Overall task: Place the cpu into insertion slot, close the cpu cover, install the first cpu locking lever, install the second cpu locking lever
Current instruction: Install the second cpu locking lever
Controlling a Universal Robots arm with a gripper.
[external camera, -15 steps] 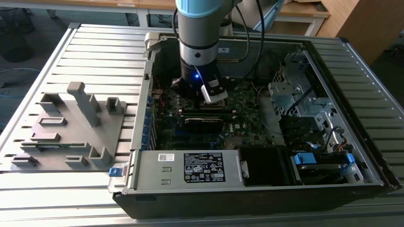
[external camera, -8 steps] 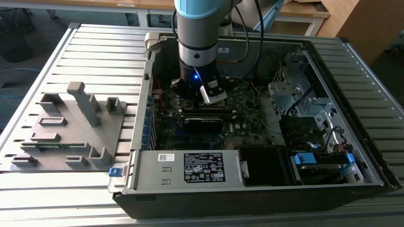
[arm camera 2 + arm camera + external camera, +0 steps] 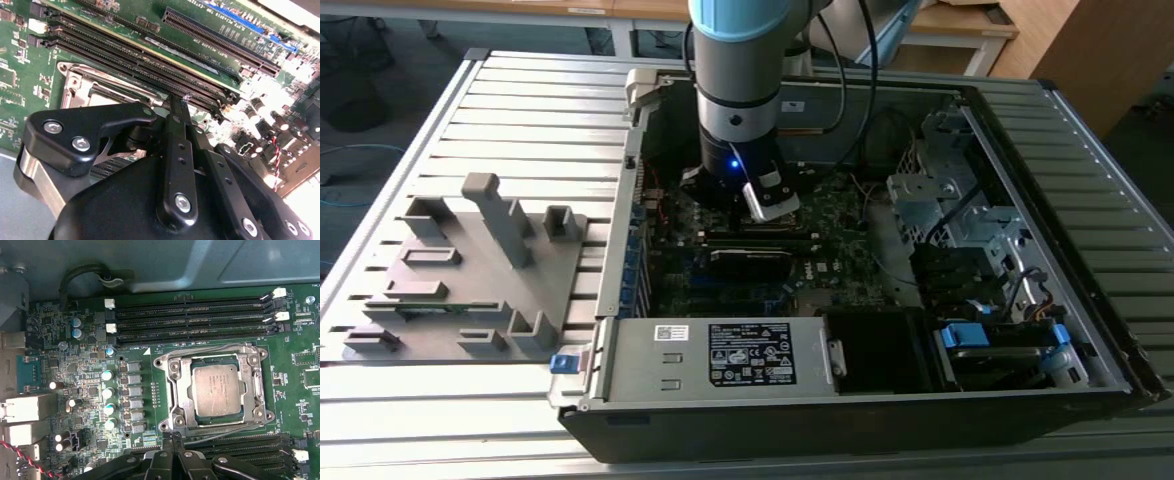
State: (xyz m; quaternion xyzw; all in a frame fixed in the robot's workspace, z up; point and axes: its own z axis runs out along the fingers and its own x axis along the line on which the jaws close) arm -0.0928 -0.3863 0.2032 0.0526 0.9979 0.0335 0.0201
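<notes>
CPU, a small flat square chip with a dull silver-grey metal top [image 3: 218, 391], sits seated in the square black insertion slot [image 3: 200, 421] on the green motherboard [image 3: 295, 370], as the first wrist view shows. The thin silver metal cpu cover frame [image 3: 176, 390] lies flat around the chip, its central window exposing the metal top, with thin wire locking levers [image 3: 210, 348] running along the socket's edges.

The black two-fingered gripper [image 3: 174, 440] hangs just beside the socket's edge, its slim fingers [image 3: 175, 112] pressed together with nothing visible between them. The second wrist view looks along those closed fingers toward the long black memory slots [image 3: 135, 65] and catches one corner of the silver socket frame [image 3: 75, 82], while the chip itself is hidden behind the gripper body.

The exterior view gives the wider setting: the grey and blue robot arm [image 3: 736, 90] reaching down into the open black computer case [image 3: 1014, 230], which rests on a ribbed metal table [image 3: 520, 110], with a labelled grey power-supply box [image 3: 720, 355] at the case's near edge and a grey plastic fixture tray [image 3: 467, 280] on the exterior view's left.
</notes>
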